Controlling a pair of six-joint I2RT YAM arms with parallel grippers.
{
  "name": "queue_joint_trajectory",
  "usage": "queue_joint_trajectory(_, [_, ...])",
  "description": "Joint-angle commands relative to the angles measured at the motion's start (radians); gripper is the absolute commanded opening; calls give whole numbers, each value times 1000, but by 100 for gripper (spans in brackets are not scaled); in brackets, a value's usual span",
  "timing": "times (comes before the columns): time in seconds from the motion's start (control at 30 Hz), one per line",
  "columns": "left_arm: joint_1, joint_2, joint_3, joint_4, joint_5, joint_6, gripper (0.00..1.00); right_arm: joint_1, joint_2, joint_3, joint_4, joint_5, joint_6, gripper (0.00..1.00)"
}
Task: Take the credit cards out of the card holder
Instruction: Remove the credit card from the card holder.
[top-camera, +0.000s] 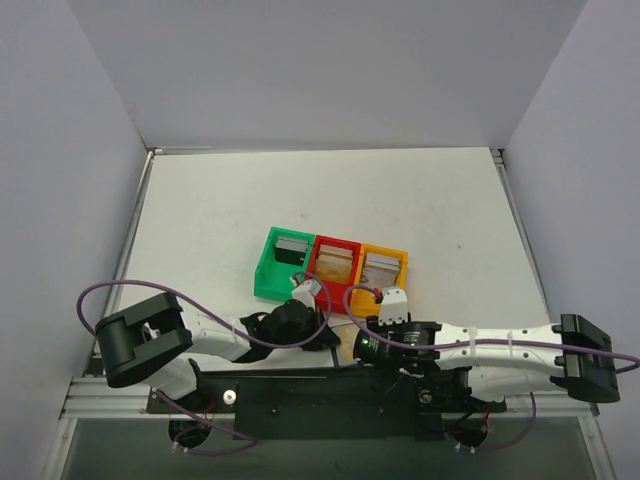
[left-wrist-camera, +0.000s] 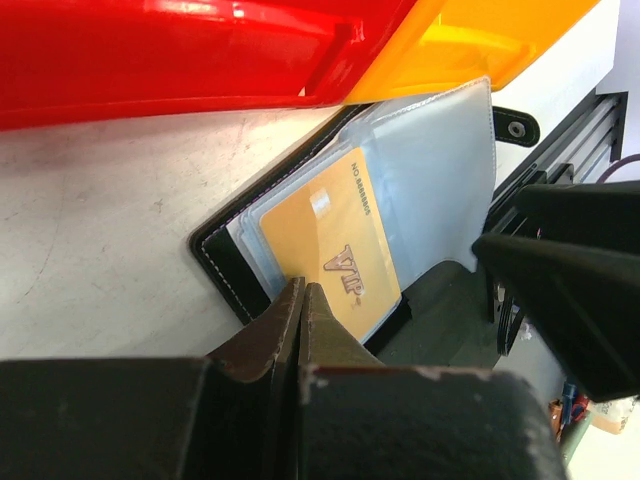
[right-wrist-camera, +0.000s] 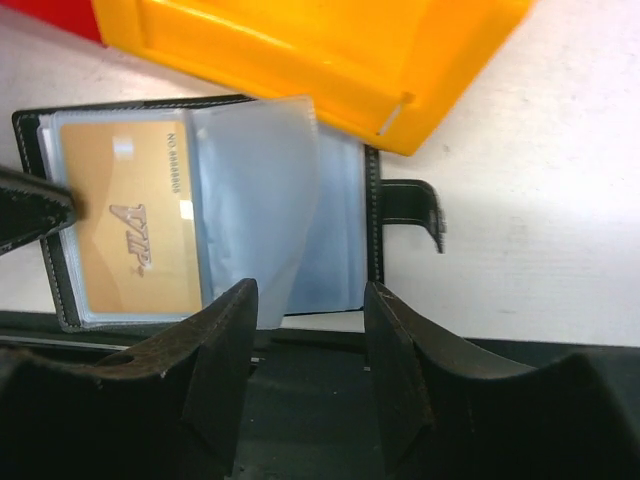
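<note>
A gold card (right-wrist-camera: 130, 215) is lying in a clear sleeve (right-wrist-camera: 260, 200) of the black card wallet (right-wrist-camera: 27, 135), just beside the orange box (right-wrist-camera: 300, 50). The card is showing large slanted letters "VIP" across its middle. Along the card edge nearest the orange box, small print is reading "NO." and then a row of digits. They are looking like eights, though the last ones are too blurred to tell.

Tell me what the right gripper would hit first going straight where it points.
Probably the lifted clear sleeve of the open black card holder, just ahead of the right gripper; the orange box lies beyond it. Depth is unclear.
</note>
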Motion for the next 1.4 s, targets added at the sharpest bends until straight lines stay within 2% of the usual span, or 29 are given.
queue_joint_trajectory(0.0, [-5,-44,-20,-13,-19,11,0,-28,-94,-39,-112,36,95,42])
queue_joint_trajectory(0.23, [-5,-109,-41,-77,-46,26,0,-42,-179,17,-233,91,111,43])
queue_joint_trajectory(0.47, [-5,-130,-44,-108,-58,37,0,-13,-233,178,-301,157,8,43])
queue_joint_trajectory(0.57, [-3,-125,-44,-104,-57,37,0,61,-217,226,-153,148,-146,43])
queue_joint_trajectory(0.67, [-3,-120,-46,-99,-58,37,0,62,-131,235,18,13,-251,41])
queue_joint_trajectory(0.83, [-3,-125,-49,-98,-55,39,0,33,-40,177,125,-64,-250,31])
queue_joint_trajectory(1.07, [-3,-134,-50,-98,-55,40,0,-83,-77,-84,424,-280,-245,34])
queue_joint_trajectory(1.37, [-3,-146,-50,-87,-52,36,0,-175,-152,-227,550,-367,-227,35])
